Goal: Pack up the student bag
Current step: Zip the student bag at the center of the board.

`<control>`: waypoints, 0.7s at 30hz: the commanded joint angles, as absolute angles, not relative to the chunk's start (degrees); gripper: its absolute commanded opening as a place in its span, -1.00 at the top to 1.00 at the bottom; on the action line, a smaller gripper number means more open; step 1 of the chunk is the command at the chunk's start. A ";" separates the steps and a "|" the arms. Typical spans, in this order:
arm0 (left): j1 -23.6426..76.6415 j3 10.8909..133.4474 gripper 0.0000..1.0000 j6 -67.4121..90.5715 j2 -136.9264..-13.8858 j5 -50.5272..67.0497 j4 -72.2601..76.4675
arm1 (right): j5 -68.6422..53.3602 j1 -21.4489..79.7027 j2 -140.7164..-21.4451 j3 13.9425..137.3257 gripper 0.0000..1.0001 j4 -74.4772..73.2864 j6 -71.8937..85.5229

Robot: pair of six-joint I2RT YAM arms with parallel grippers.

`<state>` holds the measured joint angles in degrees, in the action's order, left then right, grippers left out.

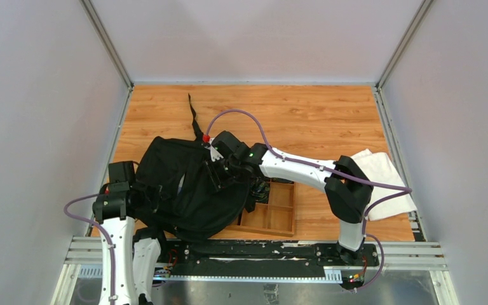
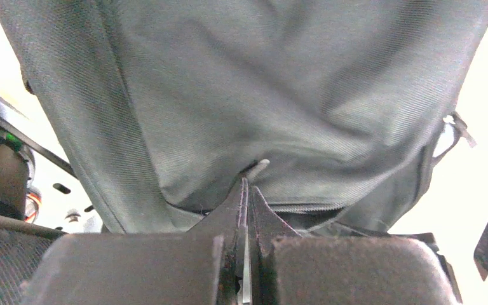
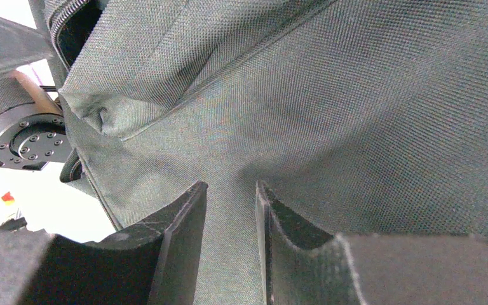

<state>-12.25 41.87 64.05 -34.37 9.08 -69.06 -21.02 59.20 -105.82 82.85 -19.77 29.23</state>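
Left claw [image 2: 246, 188] was closed, fingers [image 2: 225, 213] pressed together with only a thin slit between, tips pinching the zipper pull of the student bag [image 2: 260, 82]. Dark woven fabric filled most of the frame, creased and sagging. A small pale tab [image 2: 258, 166] stuck out right at the tips. A zipper line [image 2: 298, 208] ran just below the fold. A green light [image 2: 9, 137] glowed far left. Background was blown out white.

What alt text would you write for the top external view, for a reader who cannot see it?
A black student bag lies slumped on a wooden table, partly covering a wooden compartment tray. The right gripper reaches over the bag from the right, the left gripper meets its left edge; a white cloth lies far right.
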 commanded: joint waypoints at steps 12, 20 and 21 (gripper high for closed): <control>-12.04 52.90 1.00 56.09 -37.52 8.97 -62.94 | -17.92 61.02 -102.10 84.32 0.20 -21.57 27.95; -11.34 47.91 -0.10 51.24 -34.24 4.80 -68.32 | -18.47 61.17 -102.10 84.46 0.20 -21.80 28.10; -11.34 47.11 -0.11 51.20 -34.15 5.25 -68.29 | -18.72 61.17 -102.27 84.50 0.20 -21.79 28.12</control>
